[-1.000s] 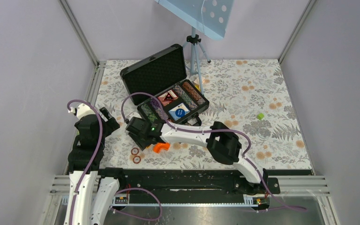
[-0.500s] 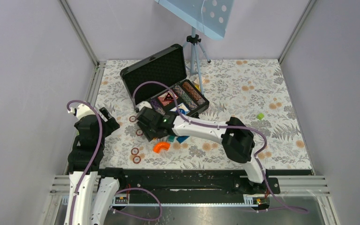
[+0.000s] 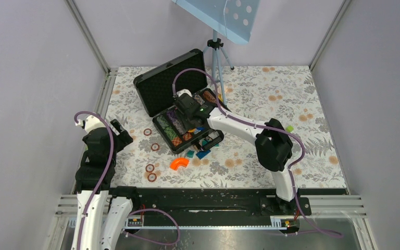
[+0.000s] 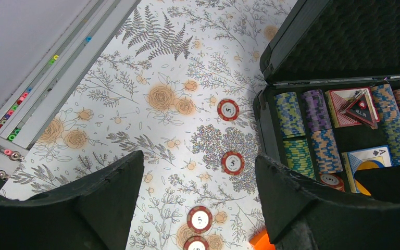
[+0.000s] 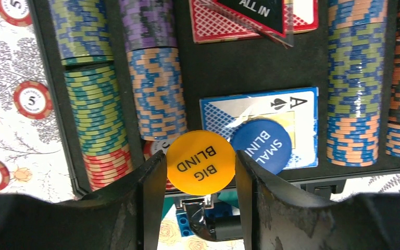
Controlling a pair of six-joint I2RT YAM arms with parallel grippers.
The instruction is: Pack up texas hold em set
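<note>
Over case [image 3: 169,86], R hand [image 5: 200,166] clamps BIG BLIND button [image 5: 200,159], prob. for drop-in; L hand [image 4: 198,172] apart, empty, left of case.

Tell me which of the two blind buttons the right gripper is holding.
The yellow BIG BLIND button, clamped in the right gripper; the blue SMALL BLIND button lies free on the blue card deck.

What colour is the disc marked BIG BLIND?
Orange-yellow, black lettering; the disc shows best in the right wrist view.
</note>
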